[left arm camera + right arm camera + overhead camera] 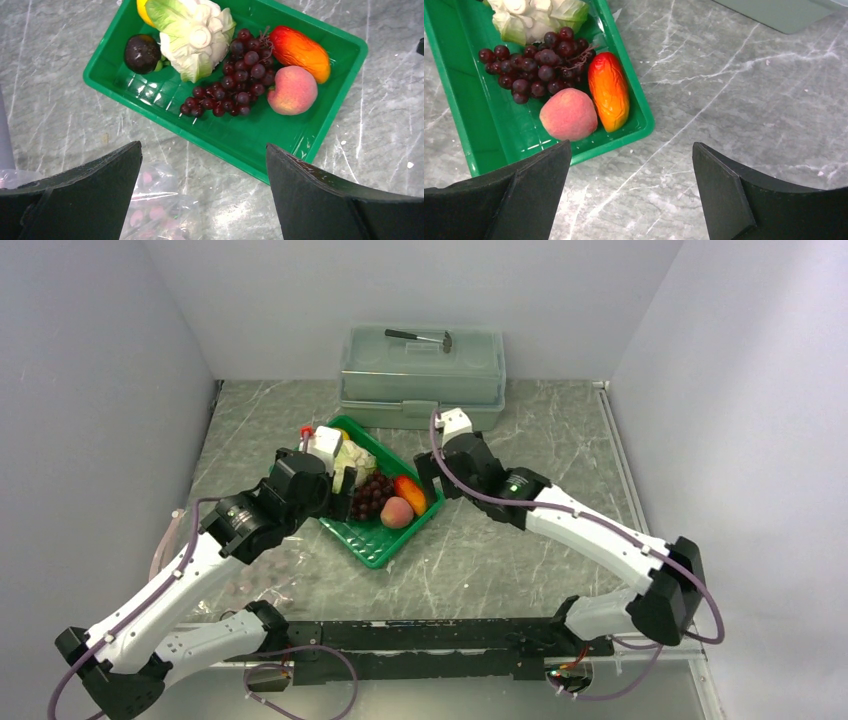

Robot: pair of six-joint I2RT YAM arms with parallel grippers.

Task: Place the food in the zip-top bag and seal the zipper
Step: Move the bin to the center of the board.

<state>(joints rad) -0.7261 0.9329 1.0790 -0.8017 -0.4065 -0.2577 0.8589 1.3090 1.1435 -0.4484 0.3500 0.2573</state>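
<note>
Two sets of fingers hang over the green tray (pixel 235 137), and I read both as wide apart and holding nothing. My left fingers (pixel 95 185) hover above the tray's near-left rim. My right fingers (pixel 744 190) hover off its right corner, over the bare surface (pixel 749 75).

Six pieces of food lie in the tray. A cabbage (pixel 195 37) sits at the far end, with a dark plum (pixel 142 53) just beside it. A yellow fruit (pixel 144 12) lies beyond the plum, partly cut off. A bunch of grapes (pixel 235 82) fills the middle, with a peach (pixel 292 90) touching it. An orange-red fruit (pixel 300 52) lies against the right wall.

The clear zip-top bag (pixel 155 210) lies flat on the surface, near-left of the tray. I cannot tell whether its zipper is open.

Behind the tray sits a grey box (pixel 420 375) with a hammer (pixel 420 337) on its lid.
</note>
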